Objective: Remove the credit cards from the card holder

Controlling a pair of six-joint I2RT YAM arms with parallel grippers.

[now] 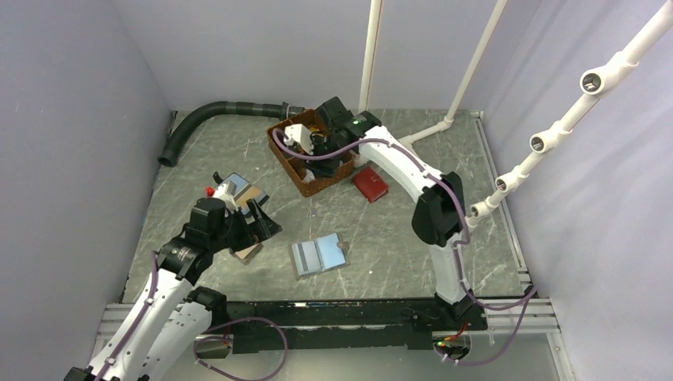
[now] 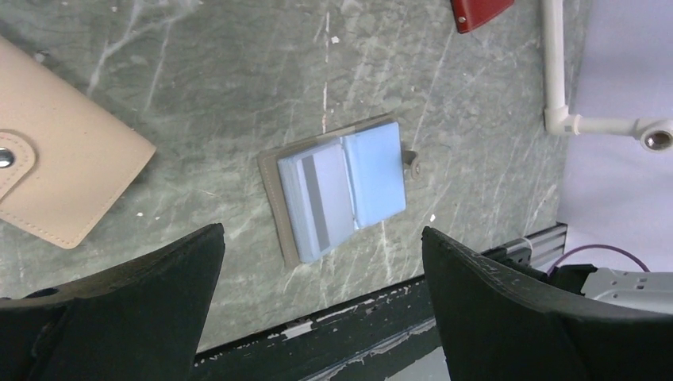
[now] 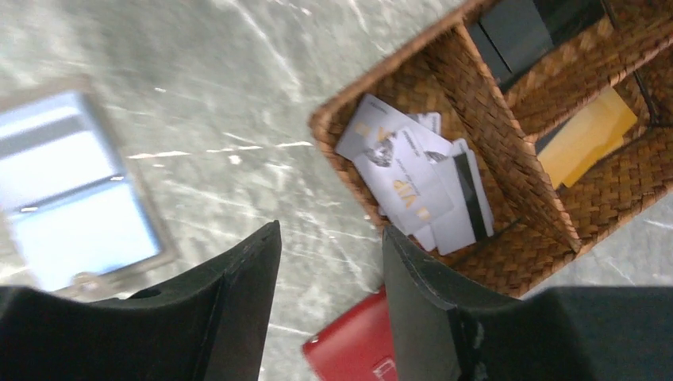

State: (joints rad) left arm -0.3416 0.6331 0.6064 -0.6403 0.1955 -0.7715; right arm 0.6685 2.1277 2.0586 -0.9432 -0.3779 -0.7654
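Several credit cards (image 3: 413, 186) lie heaped in one compartment of the wicker basket (image 3: 516, 159). Only the right wrist camera shows them, and there the right gripper (image 3: 332, 232) hangs with its fingers partly apart and nothing between them. The left wrist camera gives the sharpest look at the card holder (image 2: 341, 189), lying open with its blue side up on the table (image 2: 198, 63) near the front edge, with the left gripper (image 2: 321, 238) spread wide and empty above it. A beige wallet (image 2: 55, 175) to one side and a red wallet (image 2: 480, 9) beyond both lie apart from the holder, with bare stone around it.
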